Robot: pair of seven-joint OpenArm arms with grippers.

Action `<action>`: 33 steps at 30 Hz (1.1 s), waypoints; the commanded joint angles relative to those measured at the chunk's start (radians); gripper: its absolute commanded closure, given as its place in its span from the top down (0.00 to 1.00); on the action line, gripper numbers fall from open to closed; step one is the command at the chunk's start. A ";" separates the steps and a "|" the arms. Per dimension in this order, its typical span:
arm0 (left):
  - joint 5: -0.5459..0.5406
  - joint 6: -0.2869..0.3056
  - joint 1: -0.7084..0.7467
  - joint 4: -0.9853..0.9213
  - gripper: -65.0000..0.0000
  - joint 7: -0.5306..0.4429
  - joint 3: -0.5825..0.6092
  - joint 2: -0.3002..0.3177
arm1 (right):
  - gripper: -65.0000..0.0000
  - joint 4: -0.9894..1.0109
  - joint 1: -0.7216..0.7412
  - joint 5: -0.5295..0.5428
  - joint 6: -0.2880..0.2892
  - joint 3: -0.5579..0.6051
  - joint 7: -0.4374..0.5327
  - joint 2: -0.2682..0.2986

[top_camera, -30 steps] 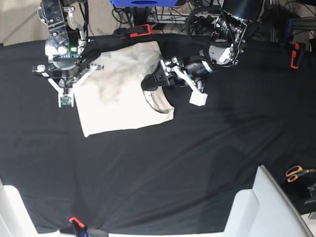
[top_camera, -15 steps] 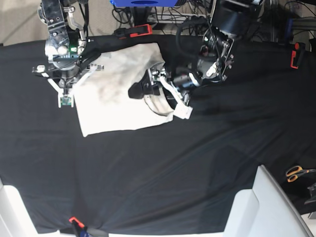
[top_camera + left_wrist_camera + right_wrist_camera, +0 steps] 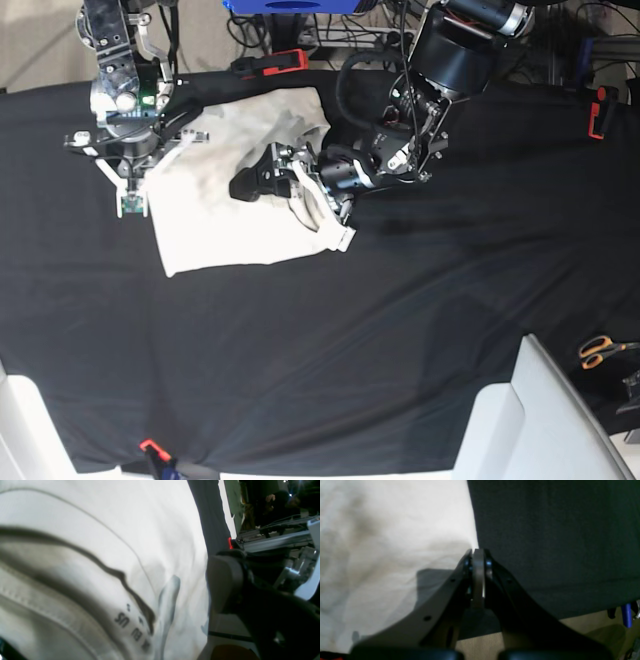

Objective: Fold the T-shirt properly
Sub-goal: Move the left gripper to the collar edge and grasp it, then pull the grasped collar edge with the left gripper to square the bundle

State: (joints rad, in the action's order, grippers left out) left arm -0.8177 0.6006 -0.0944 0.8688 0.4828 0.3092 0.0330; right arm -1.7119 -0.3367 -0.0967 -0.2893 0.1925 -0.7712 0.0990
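Observation:
The cream T-shirt [image 3: 225,205] lies partly folded on the black table cloth [image 3: 400,330] at the upper left. My left gripper [image 3: 297,210] is open and lies low across the shirt's right part, one finger over the cloth and the other near the collar edge. In the left wrist view the shirt [image 3: 100,542] fills the frame, with the collar seam and printed label mark [image 3: 132,630], beside one finger [image 3: 223,580]. My right gripper [image 3: 133,190] is at the shirt's upper left edge. In the right wrist view it [image 3: 477,552] is shut on the shirt's edge [image 3: 395,542].
Red clamps [image 3: 283,62] [image 3: 597,112] grip the cloth's far edge and another clamp [image 3: 150,447] the near edge. Orange-handled scissors [image 3: 600,350] lie at the right. A white frame [image 3: 540,420] stands at the lower right. A blue box [image 3: 290,5] and cables are behind the table.
My left gripper has moved leftwards, from the shirt's right edge to well over the shirt. The right arm has not moved.

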 commanded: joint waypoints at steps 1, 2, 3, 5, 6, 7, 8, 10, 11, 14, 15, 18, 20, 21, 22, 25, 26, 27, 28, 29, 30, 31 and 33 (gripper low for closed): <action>0.025 -0.031 0.011 -0.018 0.83 0.034 0.008 -0.011 | 0.00 -0.020 0.004 -0.010 -0.004 -0.004 0.017 0.003; 0.025 -0.031 0.011 -0.018 0.76 0.034 0.008 -0.011 | 0.00 -0.020 0.004 -0.010 -0.004 -0.004 0.017 0.003; 0.025 -0.031 0.011 -0.018 0.69 0.034 0.008 -0.011 | 0.00 -0.020 0.004 -0.010 -0.004 -0.004 0.017 0.003; 0.025 -0.031 0.011 -0.018 0.51 0.034 0.009 -0.012 | 0.00 -0.020 0.004 -0.010 -0.004 -0.004 0.017 0.003; 0.027 -0.031 0.011 -0.018 0.42 0.034 0.009 -0.012 | 0.00 -0.020 0.004 -0.010 -0.004 -0.004 0.017 0.003; 0.027 -0.031 0.011 -0.018 0.33 0.034 0.009 -0.012 | 0.00 -0.020 0.004 -0.010 -0.004 -0.004 0.017 0.003; 0.027 -0.031 0.011 -0.018 0.25 0.034 0.009 -0.012 | 0.00 -0.020 0.004 -0.010 -0.004 -0.004 0.017 0.003; 0.027 -0.031 0.011 -0.018 0.09 0.034 0.009 -0.012 | 0.00 -0.020 0.004 -0.010 -0.004 -0.004 0.017 0.003; 0.028 -0.031 0.009 -0.018 0.01 0.034 0.009 -0.012 | 0.00 -0.020 0.004 -0.010 -0.004 -0.004 0.017 0.003; 0.028 -0.031 -0.003 -0.016 0.00 0.037 0.011 -0.012 | 0.00 -0.020 0.004 -0.010 -0.004 -0.009 0.017 0.003; 0.025 -0.031 -0.005 -0.013 0.00 0.038 0.011 -0.012 | 0.00 -0.020 0.004 -0.010 -0.004 -0.020 0.017 0.003; 0.027 -0.031 -0.031 -0.012 0.00 0.040 0.012 -0.011 | 0.00 -0.020 0.004 -0.010 -0.004 -0.049 0.017 0.003; 0.025 -0.031 -0.044 -0.010 0.00 0.041 0.012 -0.011 | 0.00 -0.020 0.004 -0.010 -0.004 -0.067 0.017 0.003; 0.025 -0.031 -0.051 -0.010 0.00 0.046 0.012 -0.011 | 0.00 -0.020 0.004 -0.010 -0.004 -0.077 0.017 0.003; 0.028 -0.031 -0.057 -0.010 0.00 0.072 0.009 -0.011 | 0.00 -0.020 0.003 -0.010 -0.004 -0.083 0.017 0.003; 0.030 -0.044 -0.090 0.034 0.00 0.164 0.012 -0.006 | 0.00 -0.020 0.003 -0.010 -0.004 -0.093 0.017 0.003; 0.030 -0.078 -0.092 0.060 0.00 0.182 0.012 -0.003 | 0.00 -0.020 0.003 -0.010 -0.004 -0.095 0.017 0.003; 0.033 -0.121 -0.097 0.089 0.00 0.195 0.014 0.003 | 0.00 -0.020 0.003 -0.010 -0.004 -0.095 0.017 0.003; 0.045 -0.155 -0.097 0.114 0.00 0.205 0.014 0.014 | 0.00 -0.020 0.003 -0.010 -0.004 -0.095 0.017 0.003; 0.067 -0.175 -0.101 0.140 0.00 0.219 0.012 0.018 | 0.00 -0.020 0.003 -0.010 -0.004 -0.095 0.017 0.003; 0.091 -0.178 -0.115 0.158 0.00 0.247 0.014 0.025 | 0.00 -0.020 0.003 -0.010 -0.004 -0.095 0.017 0.003; 0.116 -0.178 -0.126 0.165 0.00 0.282 0.014 0.026 | 0.00 -0.020 0.003 -0.010 -0.004 -0.095 0.017 0.003; 0.177 -0.178 -0.147 0.171 0.00 0.351 0.014 0.032 | 0.00 -0.020 0.006 -0.010 -0.004 -0.095 0.017 0.003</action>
State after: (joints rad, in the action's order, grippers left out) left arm -0.6262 0.4179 -0.2226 1.0206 0.8379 0.3244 0.0673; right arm -1.7130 -0.3378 -0.0963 -0.2890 0.1020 -0.7708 0.0982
